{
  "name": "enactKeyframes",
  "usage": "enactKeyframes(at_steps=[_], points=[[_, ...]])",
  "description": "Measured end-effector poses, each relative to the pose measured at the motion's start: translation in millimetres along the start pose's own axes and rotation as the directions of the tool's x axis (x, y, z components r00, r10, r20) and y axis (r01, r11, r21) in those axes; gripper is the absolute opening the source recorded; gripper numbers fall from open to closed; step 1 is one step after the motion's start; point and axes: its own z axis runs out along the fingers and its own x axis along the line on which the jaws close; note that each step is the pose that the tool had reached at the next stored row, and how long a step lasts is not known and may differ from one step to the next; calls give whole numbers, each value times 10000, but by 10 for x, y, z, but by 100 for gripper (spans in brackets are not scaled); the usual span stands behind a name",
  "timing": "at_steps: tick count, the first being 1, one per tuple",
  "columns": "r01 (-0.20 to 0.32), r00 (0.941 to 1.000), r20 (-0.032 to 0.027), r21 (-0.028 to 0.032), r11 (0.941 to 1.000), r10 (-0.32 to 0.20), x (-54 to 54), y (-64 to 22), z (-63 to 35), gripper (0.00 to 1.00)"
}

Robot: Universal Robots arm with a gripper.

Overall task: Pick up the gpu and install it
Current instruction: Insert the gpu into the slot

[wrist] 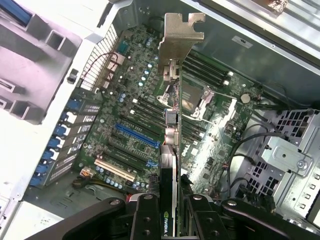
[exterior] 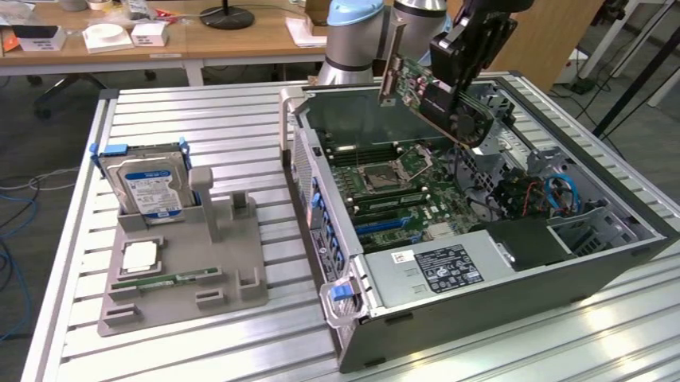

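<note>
Transport step | gripper [exterior: 464, 76] fingers [wrist: 146, 216] clamped on gpu [exterior: 420, 91] | card hangs tilted above open case [exterior: 595, 263], far end, exterior view's right of tabletop [exterior: 212, 119] | not yet seated | seating likely calls for squaring its edge over a motherboard slot [wrist: 136, 134]

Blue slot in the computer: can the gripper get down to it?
Probably yes. The case lies open, the gripper holds the gpu above the motherboard, and nothing covers the blue slot.
</note>
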Motion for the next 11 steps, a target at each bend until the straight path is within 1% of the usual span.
enactKeyframes(at_steps=[11], points=[[208,9998,-9,-8,9998,-208,0,0,-2,26]])
